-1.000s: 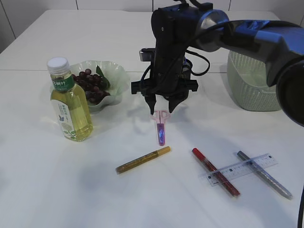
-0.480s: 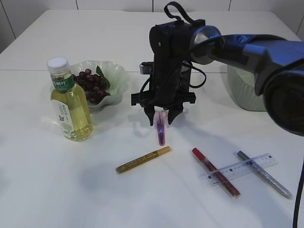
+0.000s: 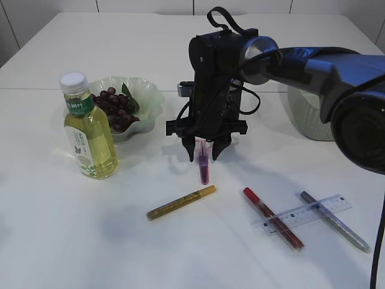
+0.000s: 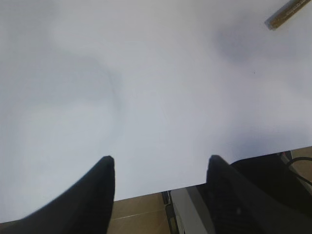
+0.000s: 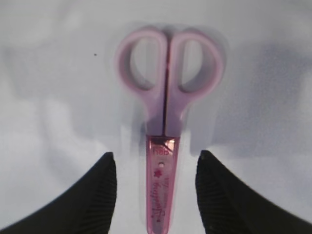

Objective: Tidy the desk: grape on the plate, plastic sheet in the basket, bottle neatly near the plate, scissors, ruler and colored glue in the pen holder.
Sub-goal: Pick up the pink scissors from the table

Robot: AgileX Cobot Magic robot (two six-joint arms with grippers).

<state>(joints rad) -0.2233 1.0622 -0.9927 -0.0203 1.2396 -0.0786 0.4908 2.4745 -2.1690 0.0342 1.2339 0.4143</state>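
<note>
Since the earlier frame the right arm has lowered, and its right gripper (image 3: 205, 152) now straddles the pink scissors (image 3: 204, 167) instead of hanging above them. Largest to smallest: the white table (image 3: 72, 241) carries the green basket (image 3: 310, 114) at far right, the plate (image 3: 147, 96) already holding grapes (image 3: 113, 107), and the tea bottle (image 3: 89, 127) upright just in front of that plate. Nearer lie a clear ruler (image 3: 307, 212) crossing a red glue pen (image 3: 272, 217), a silver glue pen (image 3: 335, 221) and a gold glue pen (image 3: 181, 202). The right wrist view shows the scissors (image 5: 165, 146) flat and closed, handle loops away from the camera, the sheathed blade between the spread, empty jaws, neither pad touching. Judged light, rigid and smooth plastic, they are best pinched across the narrow neck below the loops; the flat lie leaves little edge to catch. The left gripper (image 4: 158, 187) hangs released over bare table, holding nothing.
</note>
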